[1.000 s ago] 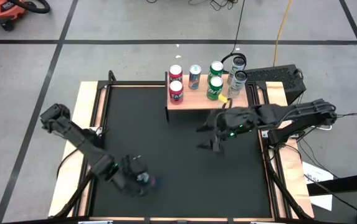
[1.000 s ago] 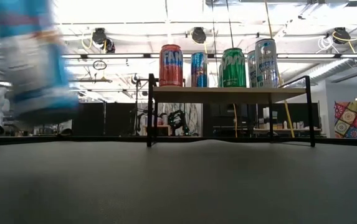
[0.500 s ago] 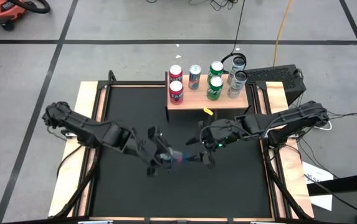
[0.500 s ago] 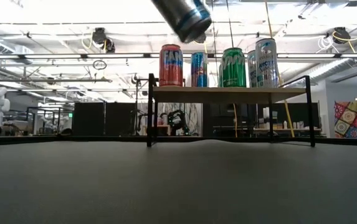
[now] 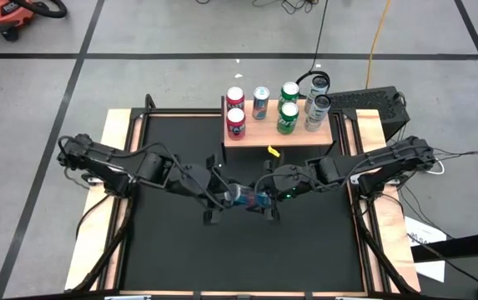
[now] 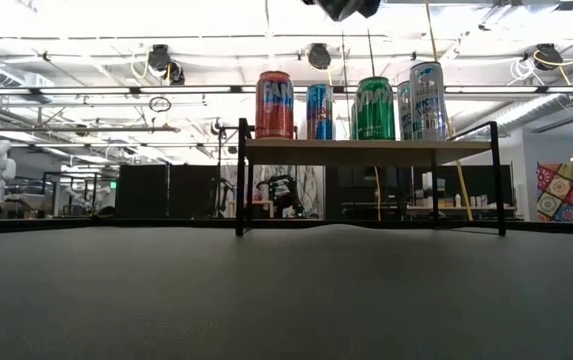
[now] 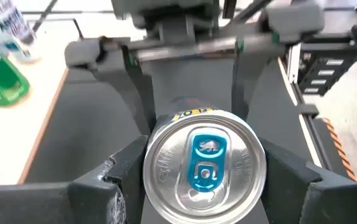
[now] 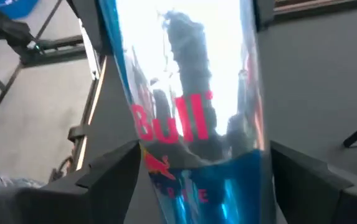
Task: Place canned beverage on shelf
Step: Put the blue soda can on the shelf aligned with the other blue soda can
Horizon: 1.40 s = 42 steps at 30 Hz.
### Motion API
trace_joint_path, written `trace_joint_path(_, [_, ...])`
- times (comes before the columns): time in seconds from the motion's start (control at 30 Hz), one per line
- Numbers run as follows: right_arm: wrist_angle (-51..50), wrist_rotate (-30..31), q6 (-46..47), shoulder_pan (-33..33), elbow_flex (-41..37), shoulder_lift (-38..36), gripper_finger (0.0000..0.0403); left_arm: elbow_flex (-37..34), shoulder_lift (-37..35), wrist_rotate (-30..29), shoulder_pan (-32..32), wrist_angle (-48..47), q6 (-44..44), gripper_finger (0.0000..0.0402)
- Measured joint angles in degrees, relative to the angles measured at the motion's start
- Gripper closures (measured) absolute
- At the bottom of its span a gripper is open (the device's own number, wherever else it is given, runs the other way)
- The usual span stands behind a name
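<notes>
A slim blue and silver can (image 5: 247, 198) lies aslant in the air above the middle of the black mat. My left gripper (image 5: 235, 197) comes from the table's left and is shut on it. My right gripper (image 5: 257, 198) comes from the right and is open. Its fingers (image 7: 123, 81) stand close on either side of the can's other end, and I cannot tell whether they touch. The right wrist view shows the can's wall (image 8: 197, 124) between them. The shelf (image 5: 276, 133) stands at the mat's far edge on thin black legs. Several upright cans (image 6: 366, 108) stand on it. My left gripper pinches the can between its two fingers (image 7: 119, 177), on the side wall just below the top rim (image 7: 156, 186). The fingers slant down from the table's left and lie along the can. The can's top with its blue tab (image 7: 204, 162) faces the wrist. The can is lifted clear.
A small yellow thing (image 5: 274, 152) on my right gripper shows just in front of the shelf. Wooden rails (image 5: 122, 150) run along the mat's edges. A dark part of the arms (image 6: 344, 8) shows at the top of the low view. Bare mat (image 5: 180, 250) lies near the front.
My left gripper has carried the can from the mat's near left up and toward the middle, and the can has tipped from upright to a slant. My right gripper has moved from beside the shelf toward the near left. Its fingers now flank the can.
</notes>
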Motion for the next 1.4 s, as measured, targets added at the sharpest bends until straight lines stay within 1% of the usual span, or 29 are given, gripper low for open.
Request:
trace_joint_path(0.17, [0.3,2.2,2.1,-0.6,0.0,-0.3,0.0093,1.4,0.0,0.6,0.5,-0.2,0.3,0.0173])
trace_joint_path(0.23, [0.2,2.9,2.3,-0.8,0.0,-0.3,0.011,1.4,0.0,0.8,0.7,-0.6,-0.2,0.0173])
trace_joint_path(0.37, [1.0,2.8,1.9,-1.0,0.0,-0.5,0.0163,1.4,-0.4,0.1,0.9,-0.5,-1.3,0.0171])
trace_joint_path(0.4, [1.4,2.7,1.7,-1.0,0.0,-0.5,0.0173,1.4,-0.8,-0.5,0.9,-0.6,-2.0,0.0168])
trace_joint_path(0.43, [1.9,2.7,1.5,-1.1,0.0,-0.5,0.0174,1.4,-1.0,-1.2,0.9,-0.7,-2.7,0.0162])
trace_joint_path(0.5, [2.9,3.9,1.9,-1.2,0.0,-1.0,0.0174,1.4,-2.1,-2.7,1.4,-0.8,-3.2,0.0145])
trace_joint_path(0.6, [5.5,8.7,1.6,-1.6,0.0,-2.3,0.0175,1.4,-5.2,-6.4,2.0,-2.1,-6.2,0.0108])
trace_joint_path(0.67, [7.3,10.6,0.4,-2.2,0.0,-3.6,0.0175,1.5,-7.2,-7.6,2.3,-3.3,-7.8,0.0082])
trace_joint_path(0.73, [11.1,10.1,-0.7,-3.3,0.0,-4.9,0.0172,1.5,-8.8,-8.9,2.4,-4.7,-9.0,0.0055])
trace_joint_path(0.8, [15.5,8.0,-2.3,-4.2,0.0,-5.5,0.0172,1.5,-9.5,-10.8,2.4,-4.5,-9.4,0.0034])
trace_joint_path(0.87, [22.3,5.8,-3.7,-4.8,0.0,-5.4,0.0173,1.5,-9.5,-11.7,2.4,-3.6,-9.3,0.0018])
trace_joint_path(0.93, [27.4,3.1,-4.1,-5.5,0.0,-5.4,0.0174,0.8,-8.5,-11.7,2.2,-1.2,-9.0,0.0008])
trace_joint_path(1.0, [31.6,0.7,-4.3,-6.2,0.0,-5.5,0.0173,-1.1,-7.5,-11.5,2.2,3.7,-7.6,0.0004])
trace_joint_path(1.13, [33.9,-0.3,-6.6,-6.4,0.1,-5.5,0.017,-4.0,-6.8,-8.9,2.2,17.7,-4.7,0.0002])
trace_joint_path(1.2, [34.0,-0.4,-7.4,-6.4,0.1,-5.4,0.017,-4.8,-6.6,-8.5,2.2,23.0,-3.2,0.0002])
trace_joint_path(1.4, [34.5,-0.5,-7.7,-6.4,0.1,-5.5,0.017,-5.7,-5.9,-7.0,2.8,26.4,-1.6,0.0002])
